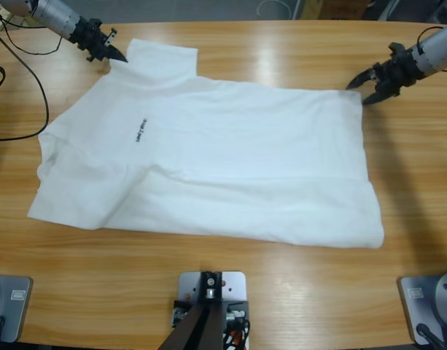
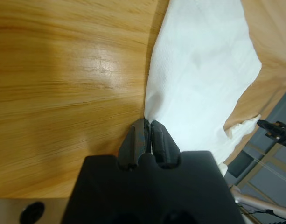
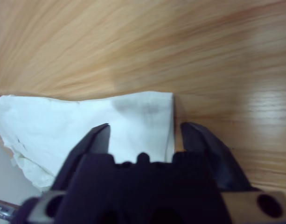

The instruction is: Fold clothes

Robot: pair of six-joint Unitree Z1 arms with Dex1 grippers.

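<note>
Our left gripper (image 2: 147, 133) has its jaws pressed together, and their tips sit right at the edge of the T-shirt (image 2: 198, 74). We cannot tell whether any cloth is pinched between them or whether they only touch the hem. Ahead of the tips and to one side, the white cloth runs away from the gripper; on the other side we see only bare wooden table (image 2: 63, 84). From above, this gripper (image 1: 110, 49) comes in from the upper left corner and meets the shirt at the corner of the sleeve that lies toward the table's far edge.

Our right gripper (image 3: 145, 135) has its jaws spread wide — one over the cloth, the other just past the shirt's edge, over the wood. A corner of the shirt (image 3: 87, 121) lies between and ahead of them, flat on the table; whether the jaws touch it we cannot tell. In the high view this gripper (image 1: 365, 86) reaches in from the upper right, at the shirt's far right corner.

Between the two grippers the shirt (image 1: 223, 160) lies spread across the middle of the table (image 1: 281, 292), with a small dark logo (image 1: 140, 131) on its chest — nearer our left gripper than our right.
</note>
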